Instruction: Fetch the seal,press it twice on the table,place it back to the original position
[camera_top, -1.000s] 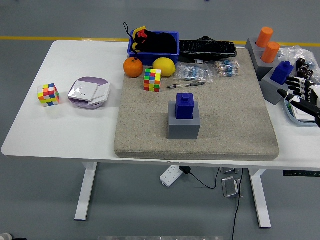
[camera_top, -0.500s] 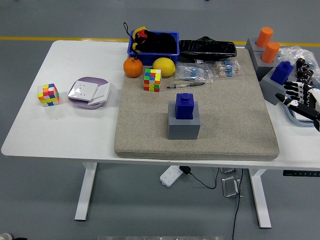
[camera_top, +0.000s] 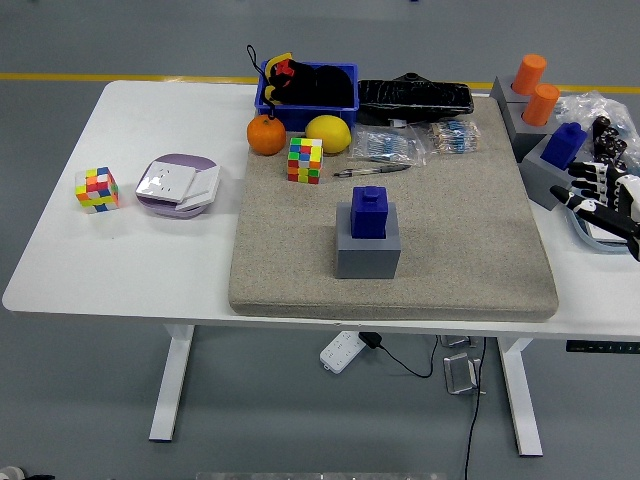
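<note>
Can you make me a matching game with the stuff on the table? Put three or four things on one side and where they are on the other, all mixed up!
Things:
1. blue seal
2. orange
3. pen
4. right hand

Places:
A. at the table's right edge, holding nothing
B. on the grey block in the middle of the mat
C. beside the lemon, in front of the blue bin
D. lying on the mat, right of a colourful cube

Pairs: 1-B, 2-C, 3-D, 4-A
</note>
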